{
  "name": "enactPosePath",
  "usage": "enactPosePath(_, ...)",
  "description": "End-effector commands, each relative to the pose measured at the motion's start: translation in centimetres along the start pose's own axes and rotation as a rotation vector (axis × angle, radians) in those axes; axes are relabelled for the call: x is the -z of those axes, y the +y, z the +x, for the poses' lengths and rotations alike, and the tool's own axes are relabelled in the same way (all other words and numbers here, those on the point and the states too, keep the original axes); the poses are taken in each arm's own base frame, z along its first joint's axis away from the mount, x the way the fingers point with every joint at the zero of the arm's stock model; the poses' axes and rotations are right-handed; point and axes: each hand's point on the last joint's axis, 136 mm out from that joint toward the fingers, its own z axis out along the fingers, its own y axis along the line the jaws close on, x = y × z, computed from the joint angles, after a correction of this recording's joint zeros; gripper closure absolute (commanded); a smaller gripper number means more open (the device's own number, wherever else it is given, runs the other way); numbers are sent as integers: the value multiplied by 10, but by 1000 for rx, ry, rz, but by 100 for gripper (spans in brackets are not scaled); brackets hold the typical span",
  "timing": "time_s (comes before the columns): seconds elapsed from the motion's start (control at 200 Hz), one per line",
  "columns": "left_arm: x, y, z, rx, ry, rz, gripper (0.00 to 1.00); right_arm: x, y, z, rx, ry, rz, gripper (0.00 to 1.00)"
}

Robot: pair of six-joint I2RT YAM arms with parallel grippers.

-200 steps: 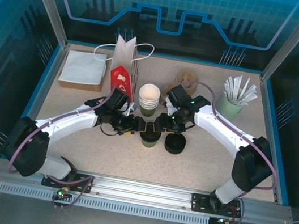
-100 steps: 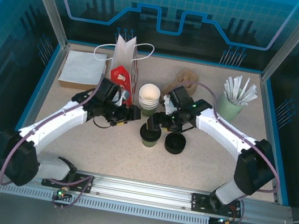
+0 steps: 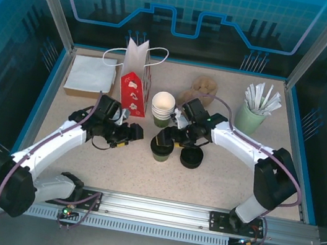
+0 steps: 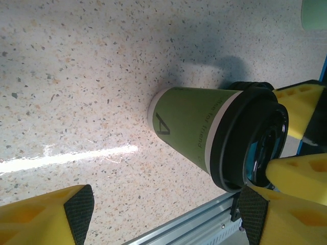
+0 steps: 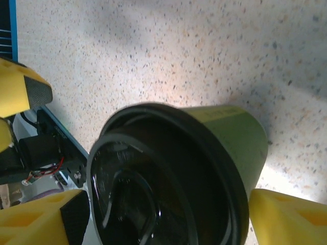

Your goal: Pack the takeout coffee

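The takeout coffee is a green paper cup with a black lid, standing upright mid-table. My right gripper hangs over its lid, open, with its yellow fingers on either side of the lid rim. In the right wrist view the lidded cup sits between the fingers of that gripper. My left gripper is to the left of the cup, apart from it and open. The left wrist view shows the cup beyond the empty left gripper, with the right arm's fingers at the lid.
A black stack of lids stands just right of the cup. Behind it is a stack of cups, with a red and white paper bag to their left. Napkins, a brown carrier and a mint cup of sticks line the back.
My left gripper has let go of the cup and drawn back to the left. My right gripper has opened wider over the lid. The cup has shifted slightly to the left.
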Motion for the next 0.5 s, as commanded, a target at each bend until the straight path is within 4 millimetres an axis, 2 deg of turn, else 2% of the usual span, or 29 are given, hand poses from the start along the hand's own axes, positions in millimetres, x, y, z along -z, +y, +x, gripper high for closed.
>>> enactPosePath(0.0, 1, -3, 8, 10, 38, 35, 22, 6, 18, 12, 20, 2, -66, 17)
enactPosePath(0.23, -4, -7, 11, 12, 70, 72, 21, 5, 30, 29, 30, 7, -106, 16)
enactPosePath(0.495, -7, -9, 14, 23, 94, 93, 21, -11, 47, 41, 47, 36, -141, 16)
